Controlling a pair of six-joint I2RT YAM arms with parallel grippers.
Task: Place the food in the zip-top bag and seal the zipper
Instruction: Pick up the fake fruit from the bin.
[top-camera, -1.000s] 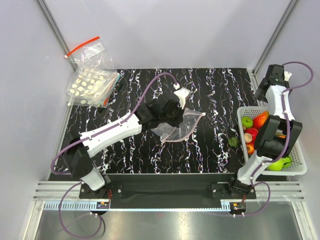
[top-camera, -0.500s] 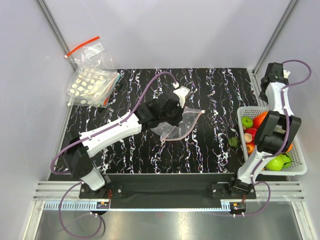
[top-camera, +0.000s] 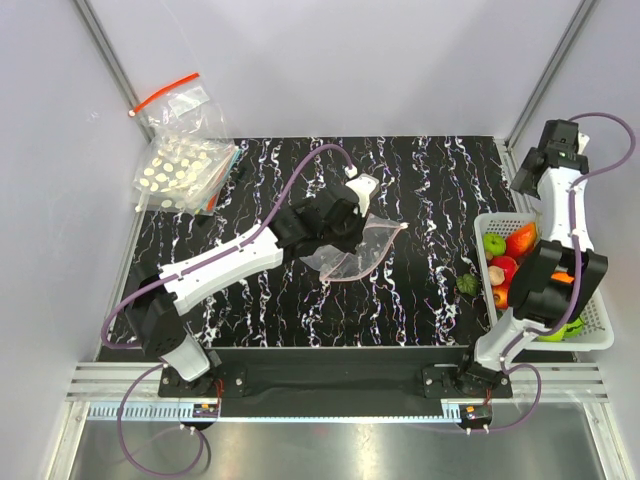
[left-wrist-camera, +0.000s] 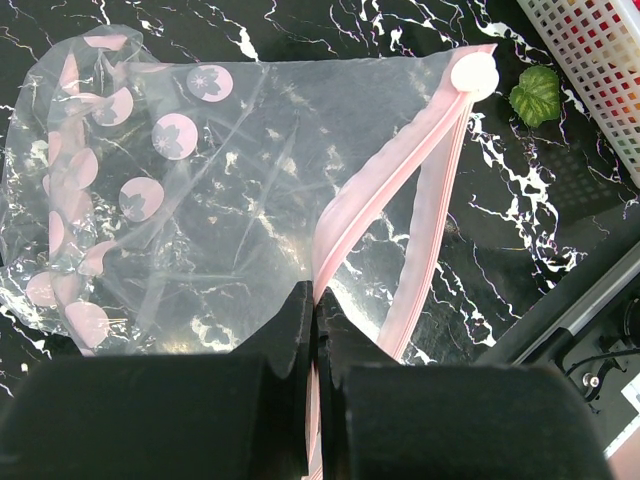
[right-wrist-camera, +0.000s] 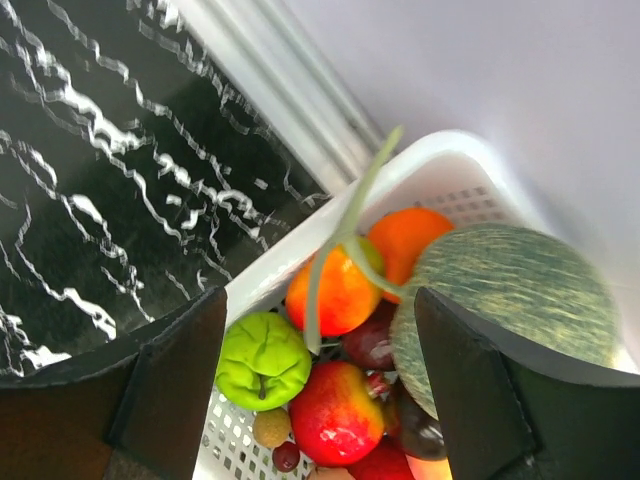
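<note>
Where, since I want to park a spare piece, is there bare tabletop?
Bare: the far strip of table between the dotted bag stack and the basket; also the near strip between the zip-top bag and the front edge. Crowded: around the green lump beside the basket.

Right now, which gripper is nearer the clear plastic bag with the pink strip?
Left. The left gripper pinches the bag; the right gripper hangs by the white plastic basket.

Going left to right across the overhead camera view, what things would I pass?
Stack of clear bags with white dots → clear crinkly zip-top bag with a pinkish strip → dark green bumpy lump → white plastic basket of fruit.
</note>
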